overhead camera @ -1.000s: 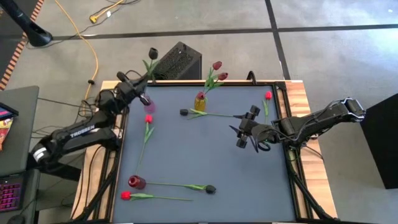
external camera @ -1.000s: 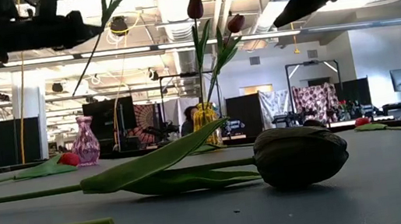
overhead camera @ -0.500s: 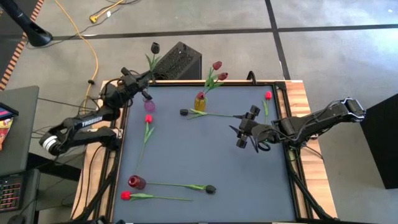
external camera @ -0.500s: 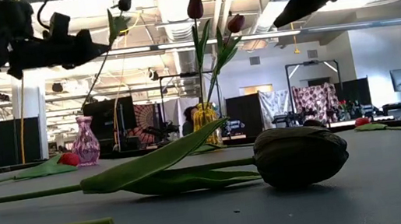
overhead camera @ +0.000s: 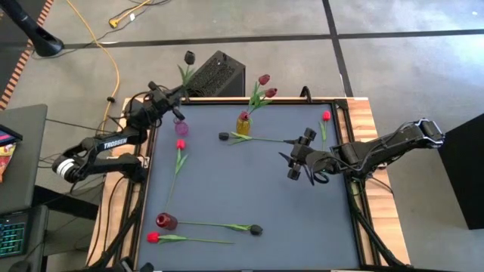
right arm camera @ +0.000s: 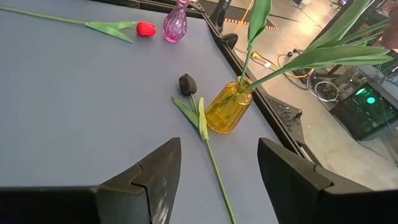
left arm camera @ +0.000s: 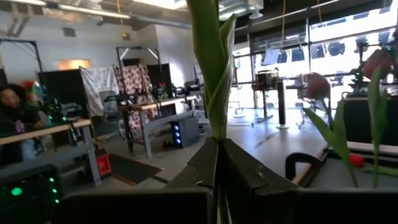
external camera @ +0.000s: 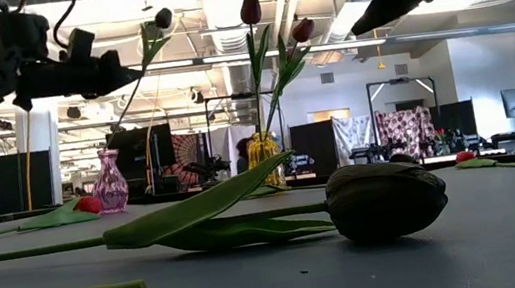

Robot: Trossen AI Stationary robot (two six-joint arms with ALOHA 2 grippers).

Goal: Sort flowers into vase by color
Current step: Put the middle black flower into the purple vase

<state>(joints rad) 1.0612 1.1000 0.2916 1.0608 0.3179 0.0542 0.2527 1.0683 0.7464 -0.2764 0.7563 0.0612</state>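
Your left gripper [overhead camera: 175, 99] is clamped on the stem of a near-black tulip [overhead camera: 188, 57], holding it in the air over the far left corner of the counter [overhead camera: 249, 189], right above the pink vase [overhead camera: 181, 128]. Your right gripper [overhead camera: 296, 157] hovers with its fingers partly open near the right edge, holding nothing, close to a black tulip [right arm camera: 187, 84] lying beside the yellow vase [right arm camera: 227, 108], which holds two maroon tulips [overhead camera: 264, 80].
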